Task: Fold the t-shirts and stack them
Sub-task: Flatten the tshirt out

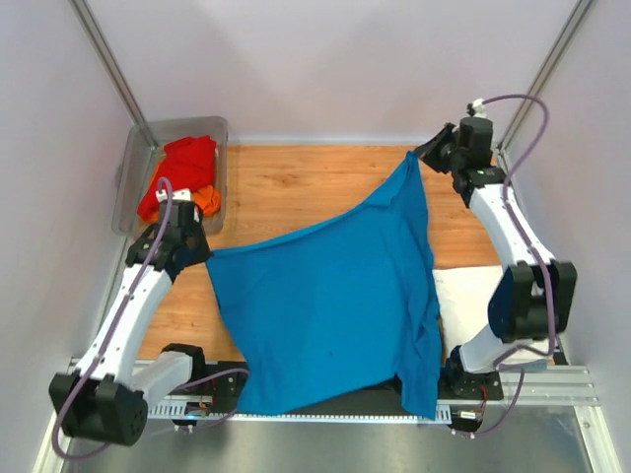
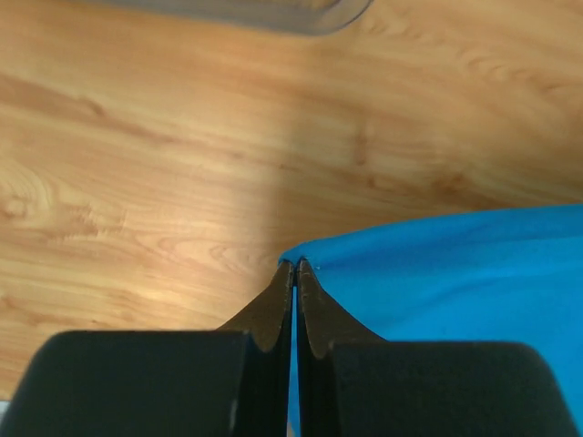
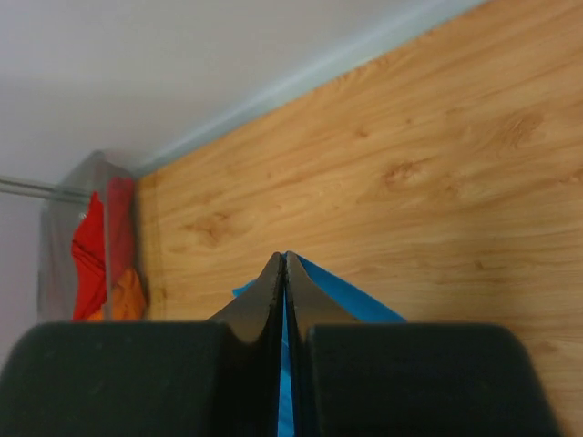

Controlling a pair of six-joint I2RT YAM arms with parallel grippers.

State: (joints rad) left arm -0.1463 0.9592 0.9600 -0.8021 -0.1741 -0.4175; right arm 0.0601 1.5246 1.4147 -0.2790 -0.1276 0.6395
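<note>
Right now the bright blue soft cloth t-shirt [image 1: 335,305] hangs stretched over the middle of the light wooden table [image 1: 286,187].
The left gripper [image 2: 296,266] and right gripper [image 3: 284,257] each pinch one corner tightly; I'd keep that edge taut and lower it flat before folding. No brand, label or writing shows.

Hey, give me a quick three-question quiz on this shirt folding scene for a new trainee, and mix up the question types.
1. True or false: the left end effector and the right end effector are each shut on the blue t-shirt.
2. Where is the red t-shirt? A) in the plastic tub B) spread flat at the table's centre C) draped over the right arm
3. What colour is the t-shirt lying beside the right arm?
Key: 1 true; 2 A; 3 white.
</note>
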